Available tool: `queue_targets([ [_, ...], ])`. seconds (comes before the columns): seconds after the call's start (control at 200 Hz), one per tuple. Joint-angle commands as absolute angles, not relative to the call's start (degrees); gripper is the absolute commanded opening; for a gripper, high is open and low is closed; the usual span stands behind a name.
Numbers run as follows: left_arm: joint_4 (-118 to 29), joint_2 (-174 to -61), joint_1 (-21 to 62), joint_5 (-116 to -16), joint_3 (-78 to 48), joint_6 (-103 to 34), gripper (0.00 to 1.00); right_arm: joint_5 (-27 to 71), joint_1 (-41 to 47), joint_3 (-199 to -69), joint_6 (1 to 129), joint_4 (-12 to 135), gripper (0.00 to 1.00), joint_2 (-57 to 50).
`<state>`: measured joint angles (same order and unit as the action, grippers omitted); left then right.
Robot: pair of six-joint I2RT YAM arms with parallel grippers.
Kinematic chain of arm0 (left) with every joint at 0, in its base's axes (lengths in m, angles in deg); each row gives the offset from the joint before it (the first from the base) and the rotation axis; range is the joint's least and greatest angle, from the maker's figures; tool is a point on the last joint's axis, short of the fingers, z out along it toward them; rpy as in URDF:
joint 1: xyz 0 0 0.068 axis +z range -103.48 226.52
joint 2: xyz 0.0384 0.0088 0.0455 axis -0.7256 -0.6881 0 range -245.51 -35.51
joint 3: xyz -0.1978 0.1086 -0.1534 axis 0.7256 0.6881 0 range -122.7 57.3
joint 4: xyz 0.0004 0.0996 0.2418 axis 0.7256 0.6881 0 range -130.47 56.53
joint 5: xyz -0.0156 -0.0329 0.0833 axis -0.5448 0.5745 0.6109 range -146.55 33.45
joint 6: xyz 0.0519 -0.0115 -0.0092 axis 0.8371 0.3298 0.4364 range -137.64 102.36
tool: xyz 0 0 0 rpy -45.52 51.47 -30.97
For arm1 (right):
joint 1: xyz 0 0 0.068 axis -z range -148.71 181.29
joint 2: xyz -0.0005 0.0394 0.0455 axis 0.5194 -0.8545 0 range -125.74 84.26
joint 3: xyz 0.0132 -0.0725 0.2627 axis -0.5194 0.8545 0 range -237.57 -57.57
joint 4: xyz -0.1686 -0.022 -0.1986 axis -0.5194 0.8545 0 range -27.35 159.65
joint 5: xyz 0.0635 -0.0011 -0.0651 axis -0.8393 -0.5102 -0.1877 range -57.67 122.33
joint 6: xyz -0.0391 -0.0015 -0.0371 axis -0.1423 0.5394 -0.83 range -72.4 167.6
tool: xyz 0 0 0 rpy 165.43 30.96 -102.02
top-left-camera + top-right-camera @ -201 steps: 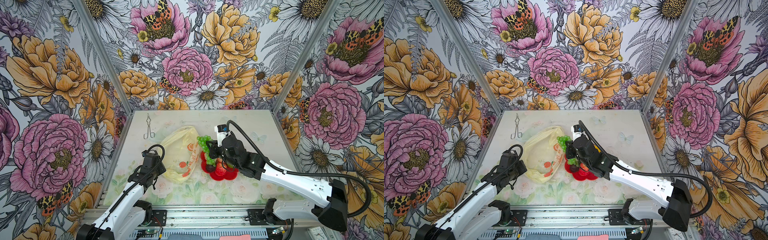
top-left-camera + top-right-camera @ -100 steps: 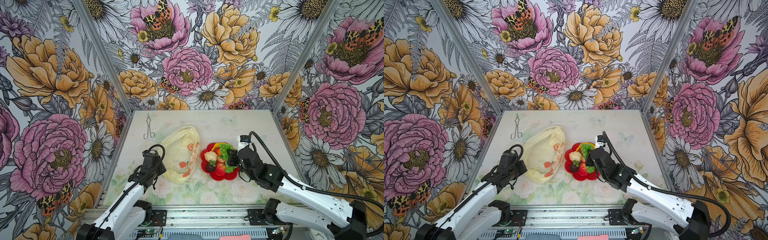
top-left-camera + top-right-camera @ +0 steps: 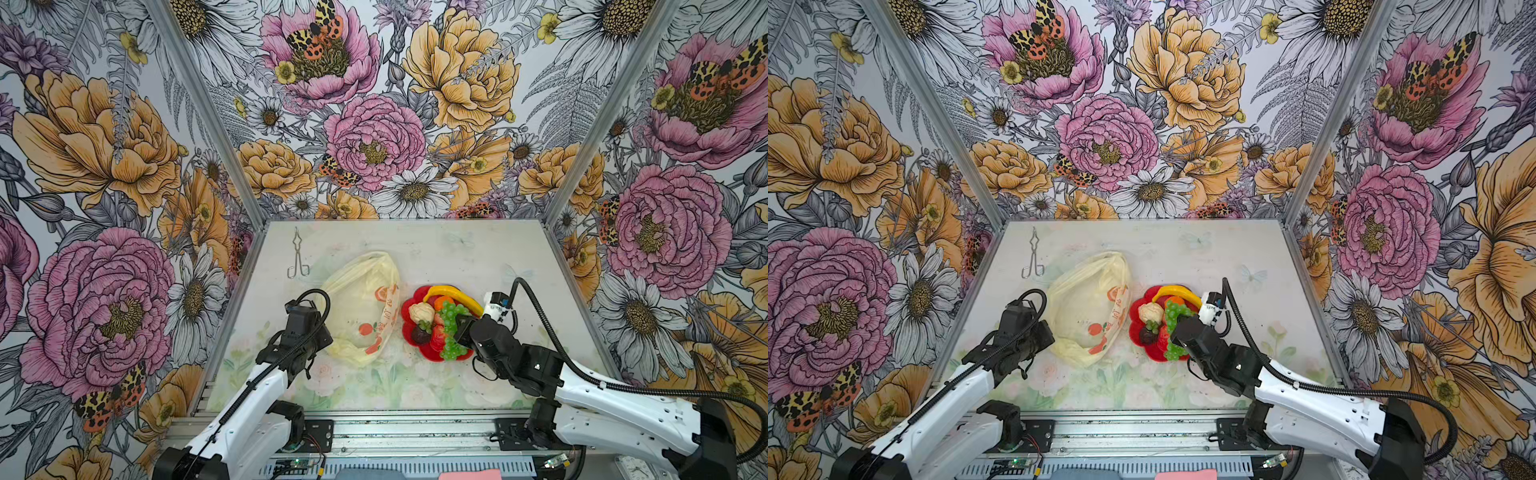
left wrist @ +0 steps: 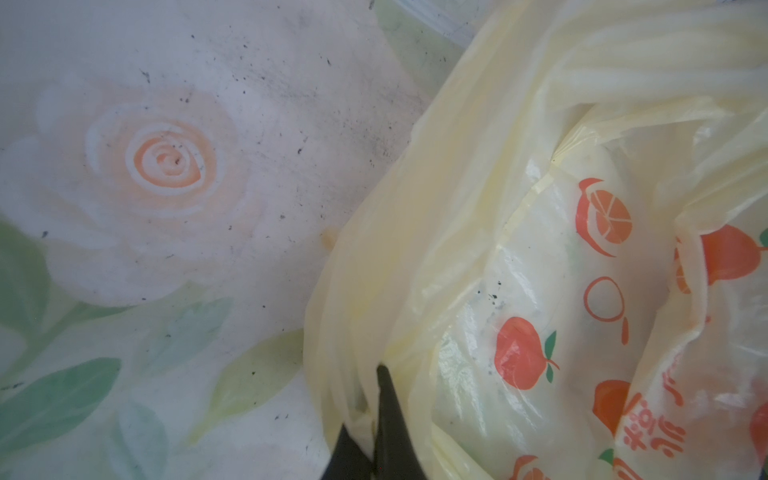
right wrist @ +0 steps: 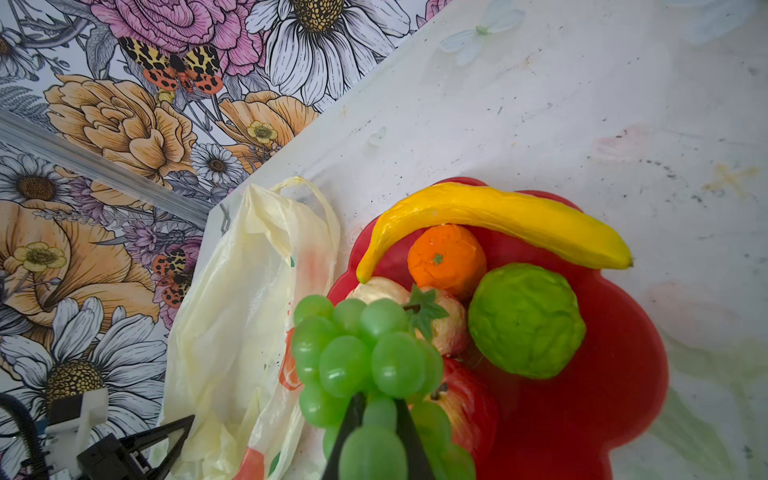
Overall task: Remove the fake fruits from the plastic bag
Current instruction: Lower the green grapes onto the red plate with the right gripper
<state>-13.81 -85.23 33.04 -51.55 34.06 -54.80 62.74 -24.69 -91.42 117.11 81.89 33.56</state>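
Left gripper (image 4: 368, 411): its 2 dark fingers (image 4: 392, 419) are pressed together on a fold at the near edge of the plastic bag (image 4: 457, 249). In both top views the bag (image 3: 357, 299) (image 3: 1084, 299) lies slack on the table (image 3: 457, 253). It spreads away from that gripper (image 3: 320, 336) toward the back wall, with the loop handles at its far end.

Right gripper (image 5: 379, 409): fingers (image 5: 350, 419) are clamped on 1 grape of the grape bunch (image 5: 357, 353). The bunch fans out ahead of the fingertips over the near part of the red plate (image 5: 602, 395). Cannot tell whether it rests on the fruit beneath it.

On the plate, going outward from this gripper:
- red apple (image 5: 465, 399), just under the bunch
- pinkish leaf-topped fruit (image 5: 451, 332), then the green round fruit (image 5: 525, 320) beside it
- cream bumpy piece (image 3: 420, 311) and dark brown fruit (image 3: 420, 336) on the bag side
- orange (image 5: 446, 257) farther out
- banana (image 5: 498, 212) curving along the far rim, 1 end poking past the edge

The plate (image 3: 417, 291) sits just beside the bag, between the bag and the right gripper (image 3: 459, 328).

Farthest out, beyond the left gripper and past the bag, metal tongs (image 3: 298, 259) lie near the back left corner.
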Motion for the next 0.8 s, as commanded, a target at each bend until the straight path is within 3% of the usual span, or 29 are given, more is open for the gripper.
queue_targets([
  [0.0,-15.9,-84.8,33.3,-52.9,34.0,-53.7,0.00,66.3,-26.0,-91.0,123.5,76.4,0.08,33.6],
  [0.2,-16.0,-84.0,32.9,-52.9,34.3,-53.6,0.00,69.8,-28.8,-89.8,129.6,72.7,0.08,29.6],
  [0.41,-16.2,-84.0,32.0,-53.0,34.3,-53.1,0.00,78.7,-32.0,-84.9,137.6,72.2,0.10,32.0],
  [0.796,-17.1,-85.6,31.7,-53.7,33.8,-52.6,0.00,82.1,-33.5,-78.4,150.7,72.9,0.11,33.0],
])
